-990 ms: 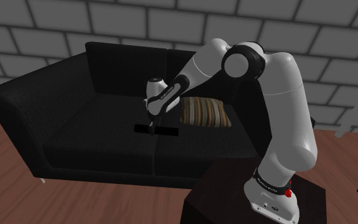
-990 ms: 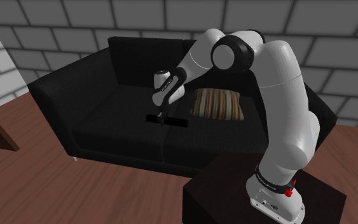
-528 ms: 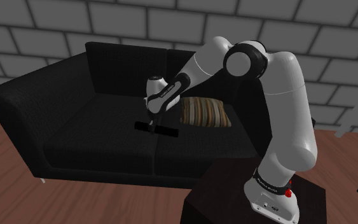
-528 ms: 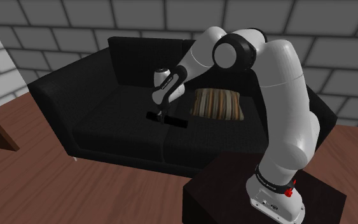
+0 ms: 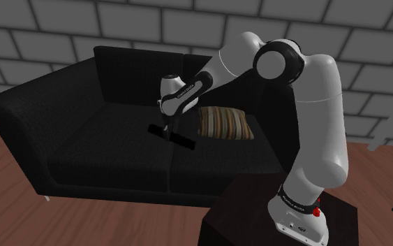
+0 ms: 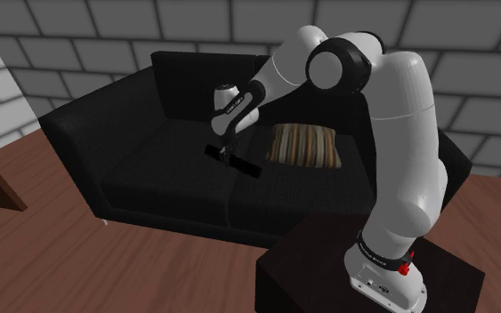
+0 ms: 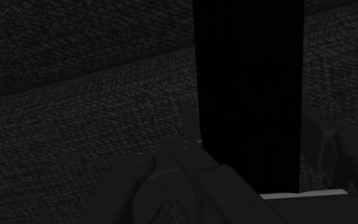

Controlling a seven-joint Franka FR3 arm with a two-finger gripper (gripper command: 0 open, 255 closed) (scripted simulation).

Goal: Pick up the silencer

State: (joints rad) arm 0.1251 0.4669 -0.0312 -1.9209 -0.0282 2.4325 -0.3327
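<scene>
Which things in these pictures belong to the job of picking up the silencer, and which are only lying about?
For the job:
- silencer, a black bar, tilted
- gripper, shut on the silencer

Only lying about:
- striped cushion, on the seat near the bar
- black sofa, under both

No legible txt; tiny lettering on arm (image 5: 318, 119) near wrist + base, unreadable.
</scene>
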